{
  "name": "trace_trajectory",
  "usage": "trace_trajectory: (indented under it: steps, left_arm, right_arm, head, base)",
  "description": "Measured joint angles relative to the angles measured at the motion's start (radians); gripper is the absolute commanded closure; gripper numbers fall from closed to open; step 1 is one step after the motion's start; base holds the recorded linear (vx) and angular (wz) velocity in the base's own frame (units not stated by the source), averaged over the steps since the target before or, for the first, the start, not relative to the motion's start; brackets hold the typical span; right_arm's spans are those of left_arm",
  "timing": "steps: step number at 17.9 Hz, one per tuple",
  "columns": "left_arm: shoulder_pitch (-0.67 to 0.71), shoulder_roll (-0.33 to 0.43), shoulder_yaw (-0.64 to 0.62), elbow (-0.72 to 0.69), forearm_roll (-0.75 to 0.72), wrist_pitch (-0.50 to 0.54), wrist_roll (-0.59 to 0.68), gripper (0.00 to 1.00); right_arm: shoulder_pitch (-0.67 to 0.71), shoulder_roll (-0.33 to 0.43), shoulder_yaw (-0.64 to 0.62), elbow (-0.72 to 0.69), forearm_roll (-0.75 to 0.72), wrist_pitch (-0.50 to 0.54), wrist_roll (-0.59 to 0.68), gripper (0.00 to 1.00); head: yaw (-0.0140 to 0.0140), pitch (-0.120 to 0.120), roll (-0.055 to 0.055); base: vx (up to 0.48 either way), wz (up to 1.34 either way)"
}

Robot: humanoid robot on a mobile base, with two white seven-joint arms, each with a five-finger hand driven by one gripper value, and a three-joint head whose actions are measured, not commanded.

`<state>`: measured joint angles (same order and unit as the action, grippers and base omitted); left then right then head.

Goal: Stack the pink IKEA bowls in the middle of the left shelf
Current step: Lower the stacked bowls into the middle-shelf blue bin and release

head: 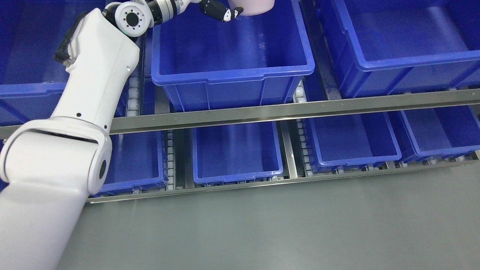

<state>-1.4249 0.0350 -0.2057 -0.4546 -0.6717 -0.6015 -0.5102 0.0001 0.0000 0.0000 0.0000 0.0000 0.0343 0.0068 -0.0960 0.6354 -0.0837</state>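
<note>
A pale pink bowl (252, 6) shows at the top edge of the head view, inside the middle blue bin (232, 71) of the upper shelf row; only its lower part is visible. My left arm rises from the lower left and reaches across the bin's back. The left hand (221, 10), black with white tips, has its fingers curled against the bowl's left side. The top of the hand and the bowl are cut off by the frame. The right arm does not show.
Blue bins flank the middle one, at upper left (26, 90) and upper right (405, 45). A steel rail (285, 110) fronts the upper row; several more blue bins (236, 153) sit on the lower row. Grey floor (281, 228) lies below.
</note>
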Motion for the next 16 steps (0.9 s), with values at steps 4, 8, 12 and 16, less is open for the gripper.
trace_trajectory:
  steps: [4, 8, 12, 16]
  left_arm:
    - [0.013, -0.012, -0.013, 0.001, 0.000, -0.007, 0.005, 0.57]
    - [0.020, -0.016, -0.023, -0.001, 0.000, -0.010, 0.019, 0.43]
    - [0.035, 0.004, -0.026, -0.024, 0.003, -0.008, 0.020, 0.41]
    - [0.048, 0.004, 0.005, -0.092, 0.012, 0.029, 0.021, 0.41]
  right_arm:
    - [0.000, 0.000, 0.000, 0.000, 0.000, 0.000, 0.000, 0.00]
    - [0.000, 0.000, 0.000, 0.000, 0.000, 0.000, 0.000, 0.00]
    - [0.000, 0.000, 0.000, 0.000, 0.000, 0.000, 0.000, 0.00]
    - [0.000, 0.000, 0.000, 0.000, 0.000, 0.000, 0.000, 0.00]
  head:
    - [0.0000, 0.000, 0.000]
    - [0.0000, 0.000, 0.000]
    - [0.0000, 0.000, 0.000]
    - [0.0000, 0.000, 0.000]
  base:
    - [0.106, -0.05]
    - [0.044, -0.04]
    - [0.018, 0.00]
    - [0.000, 0.00]
